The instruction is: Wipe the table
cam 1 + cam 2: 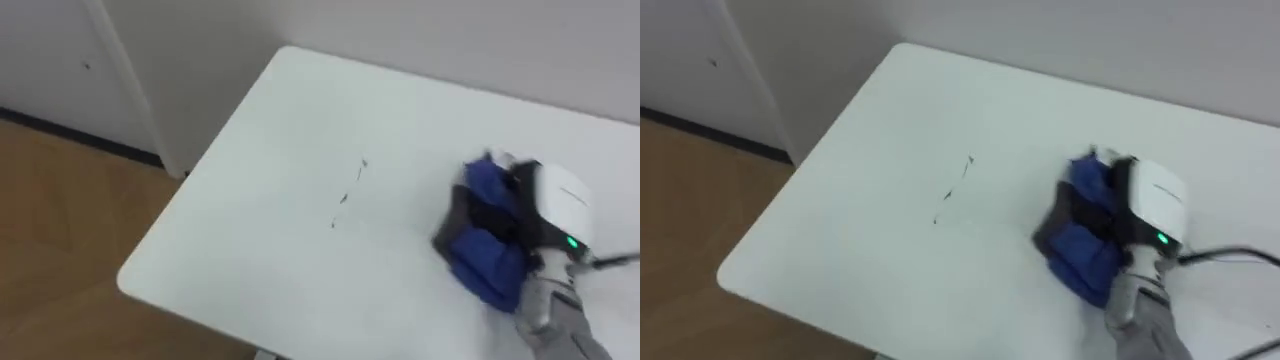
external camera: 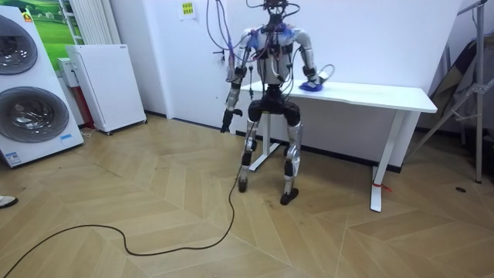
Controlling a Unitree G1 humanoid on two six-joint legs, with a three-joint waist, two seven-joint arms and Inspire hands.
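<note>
I stand at the left end of a white table point(image 1: 270, 140) against the wall. A crumpled blue cloth point(image 1: 488, 258) lies on the tabletop toward its right side, and my right hand point(image 1: 562, 203) sweeps it quickly over the table with dark fingers point(image 1: 456, 216) curled into the folds. A few small dark marks point(image 1: 345, 196) dot the surface to the left of the cloth, a short way off. In the room view the right hand point(image 2: 309, 80) is on the cloth point(image 2: 314, 87) on the table point(image 2: 386, 96), and my left hand point(image 2: 226, 120) hangs at my side.
The table's near left corner point(image 1: 125, 282) drops off to wooden floor point(image 1: 50, 230). A white cabinet point(image 2: 104, 85) and a washing machine point(image 2: 27, 89) stand at the room view's left. A folded metal stand point(image 2: 463, 85) leans beyond the table's far end.
</note>
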